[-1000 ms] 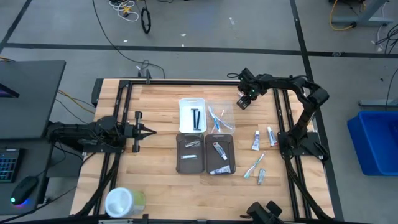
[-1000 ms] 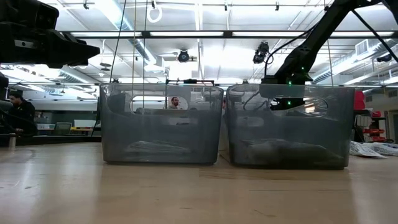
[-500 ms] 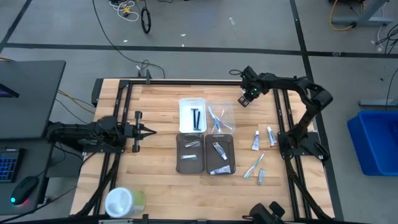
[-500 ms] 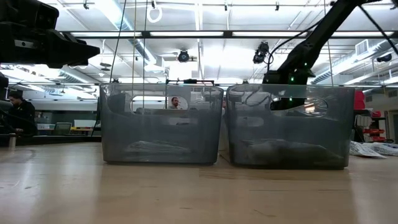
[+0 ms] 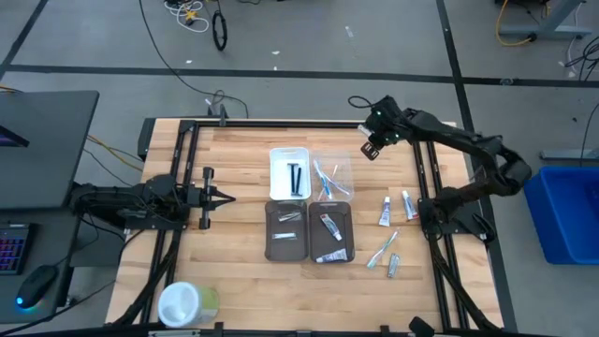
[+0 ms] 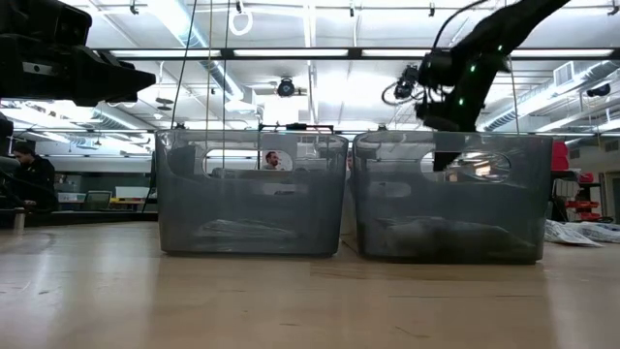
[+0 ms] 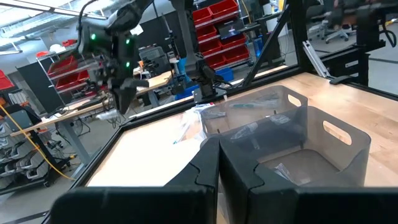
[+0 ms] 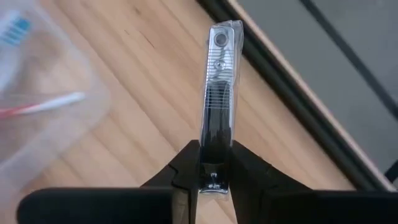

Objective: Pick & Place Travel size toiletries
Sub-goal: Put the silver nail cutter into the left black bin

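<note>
Bright overhead lights [image 6: 310, 97] — bg glare

four trays [image 5: 289, 173], two arms [image 5: 122, 202]

Both arms are dark, near-black, built of slim tubular links joined by chunkier rounded joint housings. The right arm [image 5: 449, 140] carries small green indicator lights near its wrist (also lit in the low view), with a thin black cable looping off at about 11 o'clock. The left arm [image 5: 131, 203] ends in two flat, matte black fingers [image 7: 205, 171] with angular, stepped inner edges.
</note>
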